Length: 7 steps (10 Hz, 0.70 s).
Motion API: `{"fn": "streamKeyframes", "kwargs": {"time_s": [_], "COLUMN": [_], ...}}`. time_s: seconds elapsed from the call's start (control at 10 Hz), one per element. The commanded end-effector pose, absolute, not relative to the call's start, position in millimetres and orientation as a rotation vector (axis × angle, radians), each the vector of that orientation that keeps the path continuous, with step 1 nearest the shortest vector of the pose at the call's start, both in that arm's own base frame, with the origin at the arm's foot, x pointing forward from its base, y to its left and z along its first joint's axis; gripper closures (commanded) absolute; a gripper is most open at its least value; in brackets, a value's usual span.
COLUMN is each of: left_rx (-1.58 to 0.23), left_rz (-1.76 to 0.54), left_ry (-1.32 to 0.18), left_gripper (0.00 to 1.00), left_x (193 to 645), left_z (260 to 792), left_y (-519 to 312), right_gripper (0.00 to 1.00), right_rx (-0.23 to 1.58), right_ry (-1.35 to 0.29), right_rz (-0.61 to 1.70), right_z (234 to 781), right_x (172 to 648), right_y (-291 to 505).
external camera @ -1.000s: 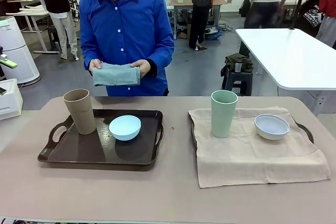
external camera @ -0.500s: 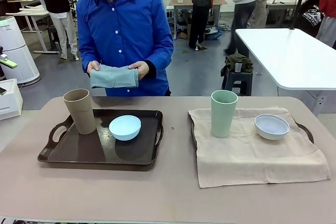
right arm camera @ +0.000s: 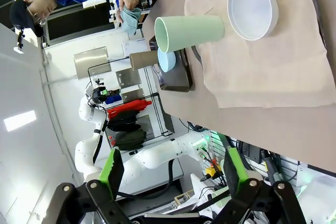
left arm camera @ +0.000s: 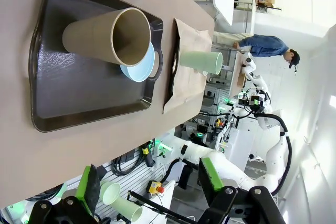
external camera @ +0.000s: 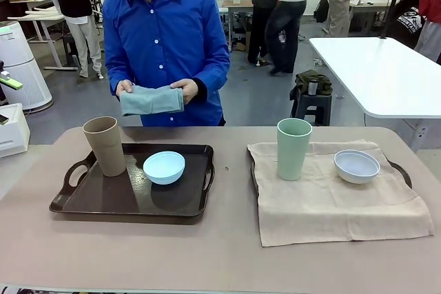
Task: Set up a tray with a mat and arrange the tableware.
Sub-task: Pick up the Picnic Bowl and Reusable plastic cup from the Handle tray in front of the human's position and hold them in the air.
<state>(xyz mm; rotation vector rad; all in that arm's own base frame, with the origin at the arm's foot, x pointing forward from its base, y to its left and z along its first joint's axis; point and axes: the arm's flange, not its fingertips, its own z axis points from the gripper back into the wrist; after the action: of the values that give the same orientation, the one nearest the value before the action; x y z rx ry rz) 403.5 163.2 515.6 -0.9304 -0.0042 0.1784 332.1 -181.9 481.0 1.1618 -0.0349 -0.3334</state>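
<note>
Wrist views: left claw (left arm camera: 149,178) and right claw (right arm camera: 174,165) both gape wide, empty, raised off the bench (external camera: 220,259). Front: tan tumbler (external camera: 105,145) and light blue bowl (external camera: 164,167) on dark tray (external camera: 89,201). Pale green tumbler (external camera: 293,148) and white bowl (external camera: 356,166) on beige mat (external camera: 331,208). Beyond, person's hands (external camera: 186,89) hold folded teal cloth (external camera: 152,100).

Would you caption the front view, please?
Person holds folded cloth beyond a dark tray and a beige mat.
</note>
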Motion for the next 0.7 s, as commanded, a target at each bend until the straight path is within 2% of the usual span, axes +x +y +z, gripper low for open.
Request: {"fn": "streamKeyframes", "kwargs": {"time_s": [0.0, 0.6], "left_rx": [-0.944, -0.944], "left_rz": [0.178, 0.178], "left_ry": [-0.007, -0.007], "left_gripper": [0.00, 0.00], "left_x": [404.7, 404.7], "left_z": [518.2, 518.2], "left_y": [163.7, 163.7], "right_gripper": [0.00, 0.00], "right_rx": [1.158, 1.158], "right_ry": [-0.041, -0.041], "right_rz": [-0.336, -0.336], "right_z": [481.8, 481.8], "right_x": [333.5, 333.5], "right_y": [-184.5, -184.5]}}
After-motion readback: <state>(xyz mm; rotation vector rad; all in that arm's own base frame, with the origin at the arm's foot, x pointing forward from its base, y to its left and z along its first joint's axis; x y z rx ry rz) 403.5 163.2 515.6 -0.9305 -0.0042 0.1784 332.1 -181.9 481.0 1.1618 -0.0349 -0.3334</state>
